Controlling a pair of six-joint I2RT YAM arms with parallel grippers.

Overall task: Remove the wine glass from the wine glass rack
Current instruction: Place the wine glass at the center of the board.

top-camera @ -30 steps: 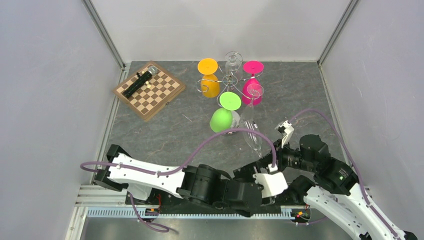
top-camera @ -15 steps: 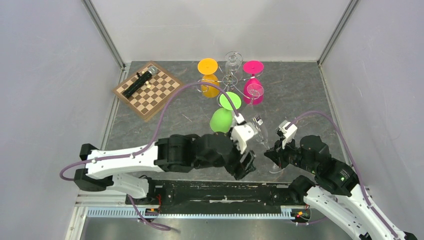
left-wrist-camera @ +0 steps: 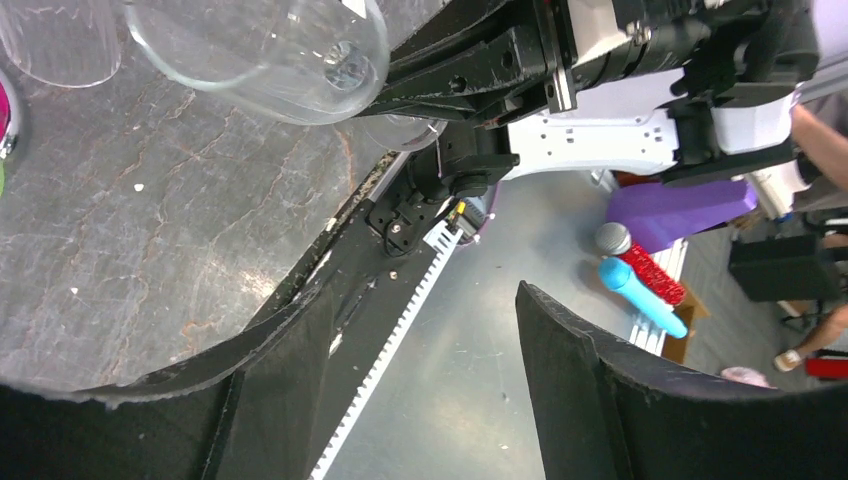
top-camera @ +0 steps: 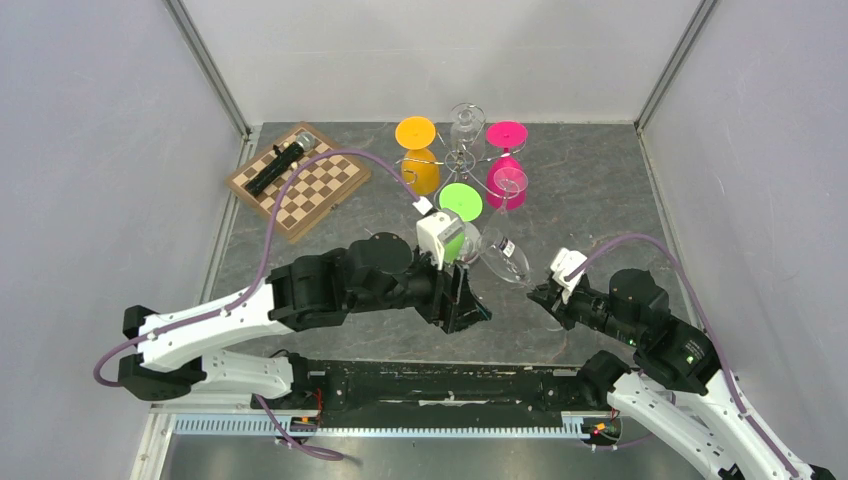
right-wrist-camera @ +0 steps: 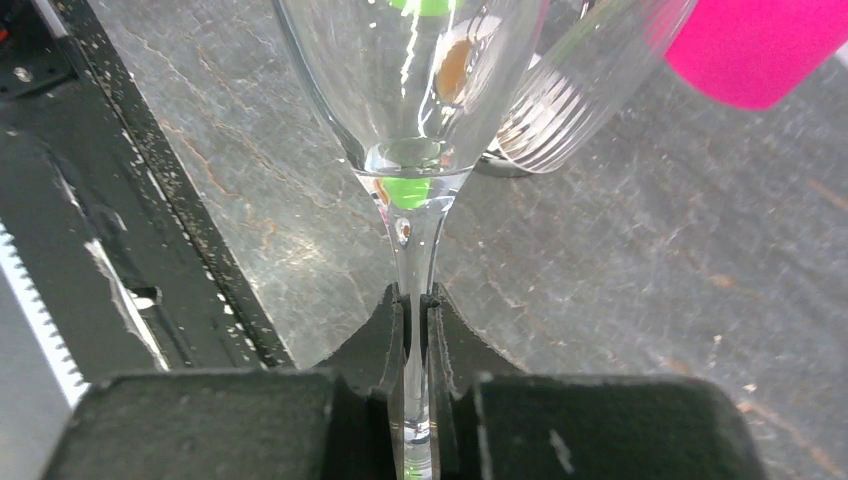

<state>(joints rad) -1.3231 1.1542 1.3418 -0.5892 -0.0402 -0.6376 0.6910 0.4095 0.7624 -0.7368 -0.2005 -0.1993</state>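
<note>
Right jaws pinch the clear wine glass (right-wrist-camera: 412, 100) by its thin stem, seemingly tilted; left jaws gape wide.

Grey marbled tabletop (top-camera: 600, 190), pale walls (top-camera: 90, 150).

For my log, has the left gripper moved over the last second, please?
Yes: the left gripper has swung leftward, closer to the chessboard.
</note>
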